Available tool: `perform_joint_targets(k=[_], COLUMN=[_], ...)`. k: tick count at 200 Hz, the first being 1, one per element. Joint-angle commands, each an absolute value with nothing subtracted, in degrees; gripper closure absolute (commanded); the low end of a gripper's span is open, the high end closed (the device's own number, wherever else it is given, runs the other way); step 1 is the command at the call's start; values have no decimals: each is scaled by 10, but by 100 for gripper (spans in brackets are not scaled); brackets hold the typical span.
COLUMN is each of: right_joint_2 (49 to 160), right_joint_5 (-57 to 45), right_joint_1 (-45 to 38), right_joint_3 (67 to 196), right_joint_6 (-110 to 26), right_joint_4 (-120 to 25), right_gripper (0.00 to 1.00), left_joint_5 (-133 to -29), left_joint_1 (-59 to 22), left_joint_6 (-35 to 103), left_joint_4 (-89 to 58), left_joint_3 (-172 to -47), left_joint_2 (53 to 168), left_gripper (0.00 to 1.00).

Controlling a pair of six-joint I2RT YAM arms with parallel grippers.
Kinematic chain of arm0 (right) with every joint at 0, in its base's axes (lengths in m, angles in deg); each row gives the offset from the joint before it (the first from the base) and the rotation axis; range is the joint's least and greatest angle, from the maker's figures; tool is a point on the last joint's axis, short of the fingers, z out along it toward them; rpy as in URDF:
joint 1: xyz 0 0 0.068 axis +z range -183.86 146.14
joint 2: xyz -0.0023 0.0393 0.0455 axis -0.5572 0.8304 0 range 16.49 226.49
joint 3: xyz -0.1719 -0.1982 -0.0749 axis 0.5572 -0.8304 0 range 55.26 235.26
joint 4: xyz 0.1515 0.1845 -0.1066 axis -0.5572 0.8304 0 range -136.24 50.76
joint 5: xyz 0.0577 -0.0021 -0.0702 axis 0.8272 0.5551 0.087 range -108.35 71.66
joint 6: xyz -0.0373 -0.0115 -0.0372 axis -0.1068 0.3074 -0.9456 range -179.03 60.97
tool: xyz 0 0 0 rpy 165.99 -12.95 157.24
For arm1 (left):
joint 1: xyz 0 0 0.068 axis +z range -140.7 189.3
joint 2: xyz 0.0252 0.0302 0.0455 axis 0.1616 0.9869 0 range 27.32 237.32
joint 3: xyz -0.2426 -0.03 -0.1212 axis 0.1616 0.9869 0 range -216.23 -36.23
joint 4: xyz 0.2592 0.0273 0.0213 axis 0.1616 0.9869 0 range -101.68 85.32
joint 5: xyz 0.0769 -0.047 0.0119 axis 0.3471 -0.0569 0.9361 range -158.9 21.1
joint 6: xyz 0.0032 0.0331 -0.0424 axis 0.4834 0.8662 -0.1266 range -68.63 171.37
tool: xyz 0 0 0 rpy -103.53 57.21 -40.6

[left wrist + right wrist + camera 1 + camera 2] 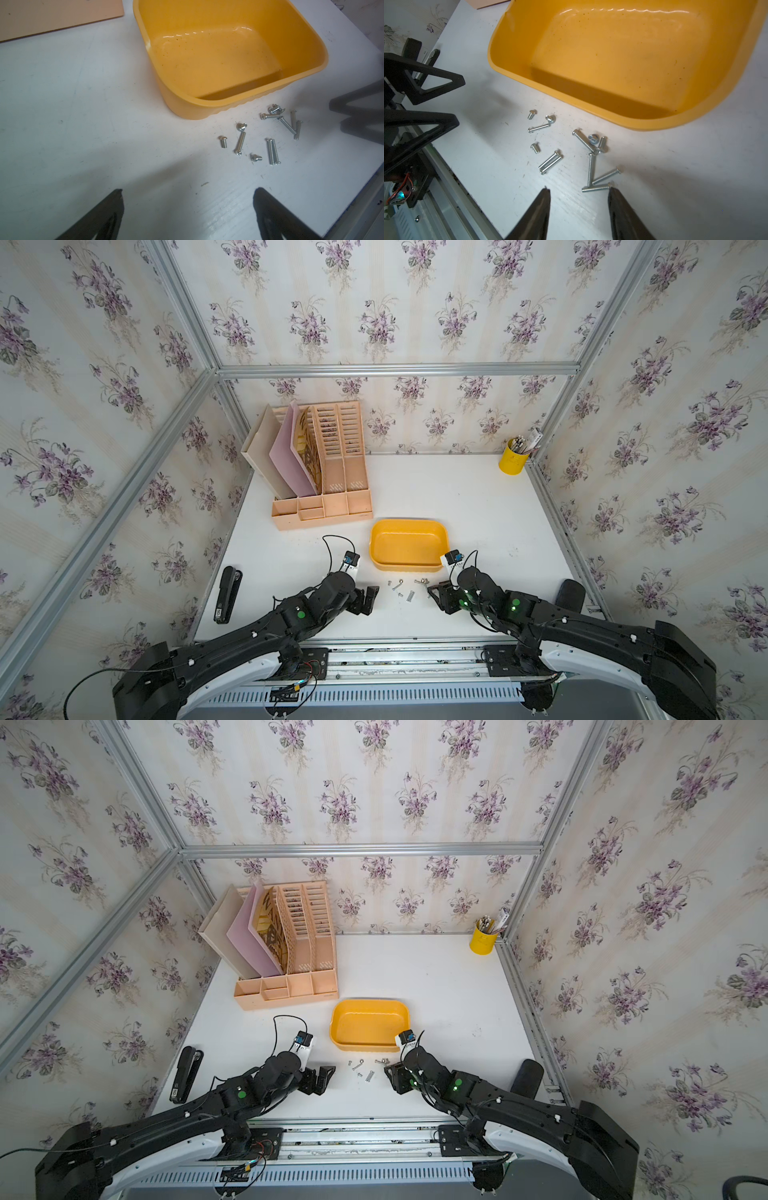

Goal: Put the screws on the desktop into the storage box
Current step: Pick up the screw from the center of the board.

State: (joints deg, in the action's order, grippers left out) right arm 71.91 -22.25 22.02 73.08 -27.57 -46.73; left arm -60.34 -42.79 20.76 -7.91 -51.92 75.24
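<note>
Several small silver screws (pixel 409 595) (pixel 369 1075) lie scattered on the white desktop (pixel 478 506), just in front of the yellow storage box (pixel 405 568) (pixel 365 1046). The box (pixel 187 104) (pixel 633 122) has nothing in it. My left gripper (pixel 372 597) (pixel 189 190) stands wide open, left of the screws (pixel 272 151), over bare desktop. My right gripper (pixel 434 591) (pixel 579 188) sits low at the right edge of the screws (pixel 550 162), jaws apart. One long screw (pixel 596 188) lies across part of the gap, its head against one fingertip (pixel 612 192).
A peach file organizer (pixel 324 472) stands at the back left and a yellow pen cup (pixel 512 458) in the back right corner. A black stapler (pixel 226 599) lies at the left edge. A black rounded object (pixel 571 595) sits at the right rail.
</note>
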Motion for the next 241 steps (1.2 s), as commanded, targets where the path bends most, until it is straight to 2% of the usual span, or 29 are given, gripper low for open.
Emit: perform_joint_targets(k=[1,98,241], right_joint_2=[753,883,940], right_joint_5=[-234,-268,-303], right_joint_1=[221,221,229], right_joint_3=[745,795,798], right_joint_6=[-295,-325,-327], right_joint_4=[-514,-538,-587], right_gripper=[50,68,73], left_joint_5=[-594,-598,-591], left_joint_1=[-435,-453,-462], left_joint_6=[198,208,205], left_joint_4=[-122,-198,-244], left_joint_3=[-525,-547,-543], left_joint_2=[775,885,933], left_gripper=[1,1,1])
